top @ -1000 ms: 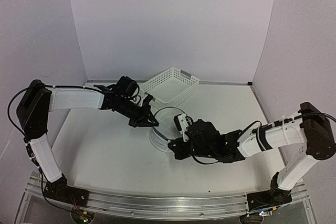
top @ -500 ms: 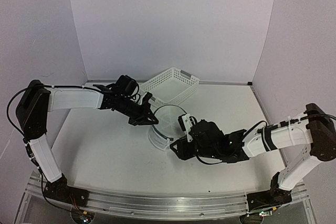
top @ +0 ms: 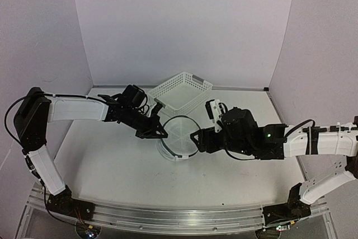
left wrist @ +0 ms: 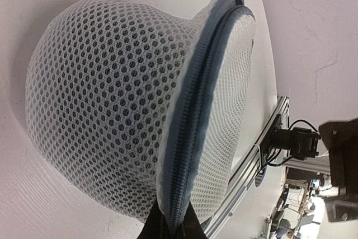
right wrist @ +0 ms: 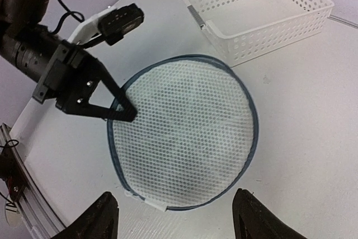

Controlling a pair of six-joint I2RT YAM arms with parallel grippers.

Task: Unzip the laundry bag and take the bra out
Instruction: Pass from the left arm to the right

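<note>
The laundry bag (right wrist: 184,132) is tilted up from the table as a round white mesh pouch with a blue-grey zippered rim (left wrist: 193,116). It also shows at mid-table from above (top: 178,137). My left gripper (left wrist: 170,225) is shut on the bag's rim at its left side (right wrist: 124,113). My right gripper (right wrist: 176,216) hangs open above the bag's right edge, with nothing between its fingertips (right wrist: 103,216). A small white tab (right wrist: 146,201) sticks out of the near rim. The bra is hidden; no black garment shows.
A white perforated plastic basket (right wrist: 263,9) stands just behind the bag, also at the back of the table from above (top: 180,90). Purple walls close in the table on three sides. The aluminium rail (top: 168,216) runs along the near edge.
My right gripper has opened, let go of the bag's near rim and risen back to the right. The left gripper keeps its hold and has barely shifted.
</note>
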